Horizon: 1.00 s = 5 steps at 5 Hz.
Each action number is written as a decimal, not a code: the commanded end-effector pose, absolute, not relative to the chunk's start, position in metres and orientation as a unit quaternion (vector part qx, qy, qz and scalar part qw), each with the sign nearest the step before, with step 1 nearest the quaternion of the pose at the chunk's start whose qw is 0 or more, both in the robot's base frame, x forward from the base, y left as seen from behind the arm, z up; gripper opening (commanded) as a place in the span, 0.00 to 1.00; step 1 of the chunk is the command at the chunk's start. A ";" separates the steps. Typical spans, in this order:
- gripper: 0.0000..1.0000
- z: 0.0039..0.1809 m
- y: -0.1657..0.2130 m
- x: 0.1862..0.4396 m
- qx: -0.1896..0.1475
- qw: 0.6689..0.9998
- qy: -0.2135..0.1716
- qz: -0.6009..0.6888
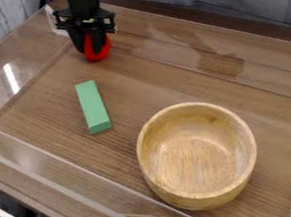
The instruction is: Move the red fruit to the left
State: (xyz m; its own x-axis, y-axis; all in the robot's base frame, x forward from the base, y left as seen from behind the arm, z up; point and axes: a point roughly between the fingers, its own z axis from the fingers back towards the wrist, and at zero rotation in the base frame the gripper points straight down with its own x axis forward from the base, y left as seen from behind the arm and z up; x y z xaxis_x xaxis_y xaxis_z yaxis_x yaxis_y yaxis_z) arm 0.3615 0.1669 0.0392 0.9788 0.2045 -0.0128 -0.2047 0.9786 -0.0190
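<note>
The red fruit (95, 53) is small, round and bright red. It sits on the wooden tabletop at the far left of the camera view. My gripper (93, 47) points straight down over it. Its dark fingers (76, 39) stand apart on either side of the fruit, and the jaws look open around it rather than pressed on it. The top of the fruit is hidden by the gripper body.
A green rectangular block (94, 106) lies flat in front of the fruit. A large wooden bowl (152, 132) stands empty at the near right. A clear plastic wall (21, 56) rings the table.
</note>
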 end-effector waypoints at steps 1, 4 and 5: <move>1.00 0.061 0.173 0.365 -0.004 0.993 -0.012 0.120; 0.00 0.078 0.142 0.348 -0.015 0.985 -0.032 0.167; 1.00 0.093 0.126 0.351 -0.021 0.985 -0.042 0.168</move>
State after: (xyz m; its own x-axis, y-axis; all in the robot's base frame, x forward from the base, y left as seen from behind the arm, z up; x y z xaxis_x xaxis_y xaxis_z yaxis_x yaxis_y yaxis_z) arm 0.3449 0.1232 0.0636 0.9464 0.3229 -0.0093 -0.3228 0.9447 -0.0581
